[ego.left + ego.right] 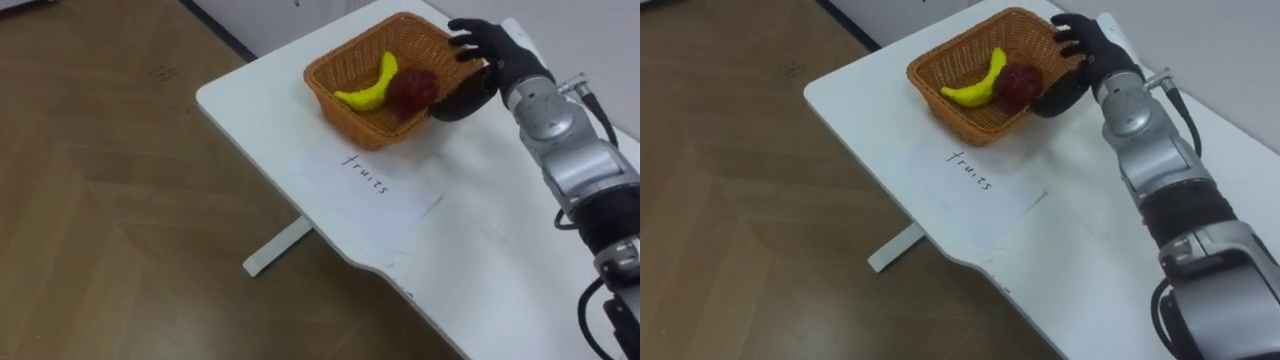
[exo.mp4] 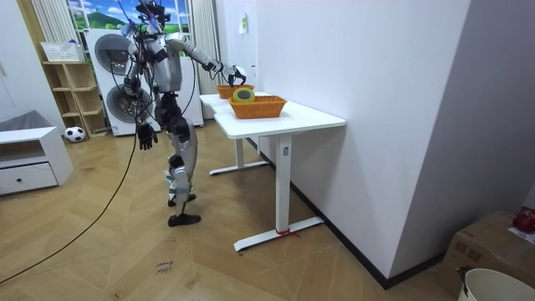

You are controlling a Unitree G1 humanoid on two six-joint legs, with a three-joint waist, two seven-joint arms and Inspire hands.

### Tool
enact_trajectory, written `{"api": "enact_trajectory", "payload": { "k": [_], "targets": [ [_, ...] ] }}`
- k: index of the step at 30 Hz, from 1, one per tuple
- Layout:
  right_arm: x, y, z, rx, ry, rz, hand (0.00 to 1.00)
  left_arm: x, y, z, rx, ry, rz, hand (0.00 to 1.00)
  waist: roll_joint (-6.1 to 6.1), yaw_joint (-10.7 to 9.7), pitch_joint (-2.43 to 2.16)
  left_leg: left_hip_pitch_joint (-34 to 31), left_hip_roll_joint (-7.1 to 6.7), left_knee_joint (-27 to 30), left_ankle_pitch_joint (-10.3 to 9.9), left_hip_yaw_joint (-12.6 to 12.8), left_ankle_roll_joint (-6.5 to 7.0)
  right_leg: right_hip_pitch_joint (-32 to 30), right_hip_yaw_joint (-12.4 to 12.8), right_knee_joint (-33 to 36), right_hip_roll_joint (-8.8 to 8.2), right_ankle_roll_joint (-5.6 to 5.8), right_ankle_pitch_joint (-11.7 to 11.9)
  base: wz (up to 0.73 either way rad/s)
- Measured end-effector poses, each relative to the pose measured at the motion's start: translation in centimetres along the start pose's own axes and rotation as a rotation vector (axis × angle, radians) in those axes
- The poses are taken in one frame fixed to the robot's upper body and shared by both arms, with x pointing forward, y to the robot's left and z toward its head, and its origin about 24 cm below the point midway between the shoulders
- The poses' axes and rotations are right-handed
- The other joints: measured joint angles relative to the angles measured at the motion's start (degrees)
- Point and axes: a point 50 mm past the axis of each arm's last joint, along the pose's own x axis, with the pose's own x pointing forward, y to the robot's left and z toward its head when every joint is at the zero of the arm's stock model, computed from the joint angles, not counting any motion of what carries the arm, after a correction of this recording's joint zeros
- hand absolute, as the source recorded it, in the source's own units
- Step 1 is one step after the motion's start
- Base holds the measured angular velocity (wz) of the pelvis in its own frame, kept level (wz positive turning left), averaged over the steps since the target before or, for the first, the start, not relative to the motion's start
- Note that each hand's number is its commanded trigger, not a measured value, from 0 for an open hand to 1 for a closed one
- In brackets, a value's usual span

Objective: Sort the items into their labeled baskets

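- Right arm comes in from the lower right of the eye views and runs up across the white table (image 1: 480, 220).
- Right hand (image 1: 497, 55) is at the far-right rim of the wicker basket (image 1: 350, 120). Fingers are loosely spread over the rim and the thumb curves below them, so the hand is wide and grips nothing.
- A dark red round fruit (image 1: 412, 90) lies inside the basket against its right wall, just beside the thumb. Contact between thumb and fruit cannot be told.
- A yellow banana (image 1: 370, 85) lies in the same basket to the left of the red fruit, touching it or nearly so.
- A white paper sheet (image 1: 372, 190) with handwriting lies flat on the table just in front of the basket, on the camera side.
- The basket sits near the table's far-left corner. A white table foot (image 1: 280, 247) shows on the wooden floor (image 1: 120, 200) below the edge.
- In the room view the robot stands upright at the table's far end, its right arm stretched out over the fruit basket.
- Left hand (image 2: 146, 136) hangs down beside the robot's thigh, well apart from the table.
- A second wicker basket (image 2: 261, 109) stands nearer the room camera on the same table, with a yellow-green roll of tape (image 2: 243, 95) in it.
- Stacked washing machines (image 2: 113, 79) stand behind the robot, and a football (image 2: 74, 133) lies on the floor by a low shelf (image 2: 71, 92).
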Motion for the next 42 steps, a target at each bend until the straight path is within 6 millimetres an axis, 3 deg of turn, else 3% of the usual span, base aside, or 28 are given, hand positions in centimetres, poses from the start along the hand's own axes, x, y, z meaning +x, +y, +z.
{"api": "enact_trajectory", "payload": {
  "k": [8,22,30,32,35,39,42],
  "targets": [
    [-0.1,-0.1,1.5,0.002,-0.06,-0.009,0.0,0.0,0.5,-0.2,-0.03,0.013,0.016,0.0,-0.03,-0.1,-0.03,0.3,-0.17,0.1,0.0,-0.4,0.0,0.5,0.0,0.0,-0.03,0.11,-0.1,0.02],
    [-0.2,-0.4,1.7,-0.041,-0.066,-0.027,0.0,0.1,1.3,-0.5,-0.037,0.034,0.038,0.0,0.28,-0.8,-0.16,1.2,-0.56,0.7,-0.1,-0.6,0.13,1.7,0.3,-0.1,-0.2,0.36,-0.2,0.02],
    [-0.9,-2.0,4.7,-0.031,-0.203,-0.075,0.0,0.1,1.4,-0.2,-0.028,0.026,0.029,0.0,1.3,-4.4,-0.66,2.3,0.17,0.5,-0.3,2.4,0.44,1.2,2.9,0.0,-0.35,0.33,-0.2,-0.18],
    [-1.4,-3.6,6.0,-0.02,-0.261,-0.14,0.0,0.2,1.8,-0.1,-0.049,0.03,0.043,0.0,1.94,-6.5,-0.73,3.3,0.14,0.0,-0.4,3.5,0.54,1.5,4.8,0.0,-0.43,0.33,-0.2,-0.26],
    [-2.3,-5.4,7.3,-0.008,-0.331,-0.217,0.0,0.3,1.9,0.0,-0.049,0.028,0.059,0.0,2.65,-9.9,-1.13,4.2,0.27,-0.6,-0.5,5.0,0.75,1.9,5.0,0.2,-0.68,0.34,-0.2,-0.23],
    [-2.8,-7.4,7.0,-0.031,-0.334,-0.3,0.0,0.4,2.2,1.0,-0.054,-0.002,0.081,0.0,2.72,-13.0,-1.4,5.4,0.54,-1.3,-0.6,7.1,1.0,1.5,5.2,1.0,-1.03,0.34,-0.2,-0.31],
    [-3.9,-9.7,7.4,-0.054,-0.361,-0.397,0.0,0.6,2.9,2.1,-0.093,-0.029,0.101,0.0,2.28,-15.4,-1.72,5.2,1.07,-1.5,-0.8,8.8,1.17,0.2,7.2,1.0,-0.9,0.26,-0.1,-0.34]
  ]
}}
